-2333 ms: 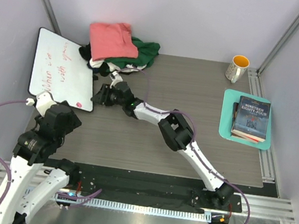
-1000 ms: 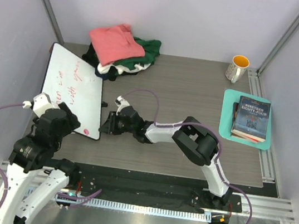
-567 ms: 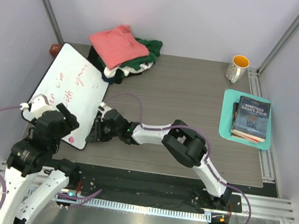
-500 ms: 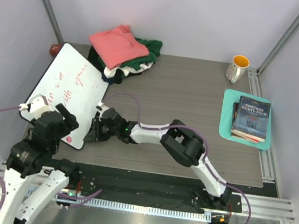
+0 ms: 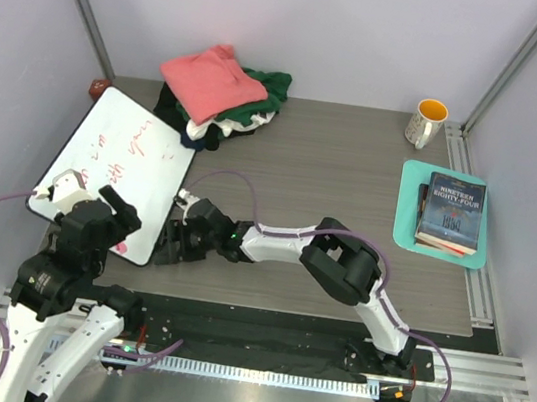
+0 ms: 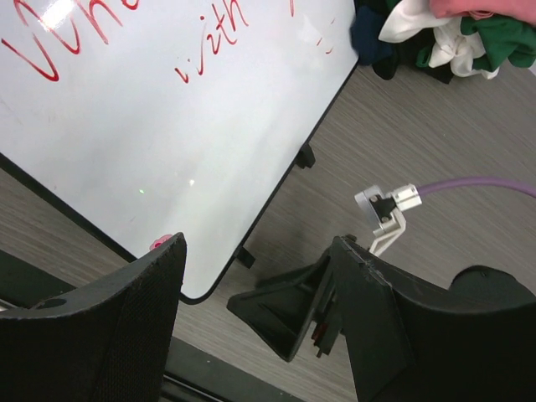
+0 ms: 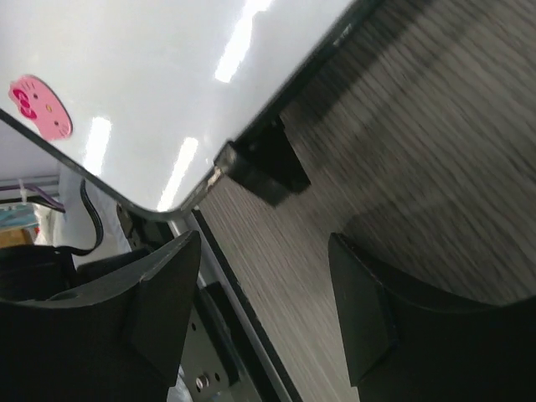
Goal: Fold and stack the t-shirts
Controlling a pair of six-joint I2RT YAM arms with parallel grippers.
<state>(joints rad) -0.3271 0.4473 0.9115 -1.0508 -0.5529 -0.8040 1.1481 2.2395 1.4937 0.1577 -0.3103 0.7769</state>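
T-shirts (image 5: 219,93) heaped unfolded at table's (image 5: 353,173) far left. Right hand (image 5: 170,239) wide, empty, beside whiteboard's (image 5: 112,163) near right corner. Left hand (image 6: 255,310) wide, empty. Suggest sliding whiteboard left, low and slow, clear of the T-shirts.

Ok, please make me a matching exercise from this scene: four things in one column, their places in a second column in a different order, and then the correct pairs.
Things
1. pink t-shirt
2. mug
3. book
4. white board

Places
A. on the teal tray, right side
B. near left, next to the open right gripper
C. far right corner of the table
D. on top of the other t-shirts, far left

Pairs: 1-D, 2-C, 3-A, 4-B
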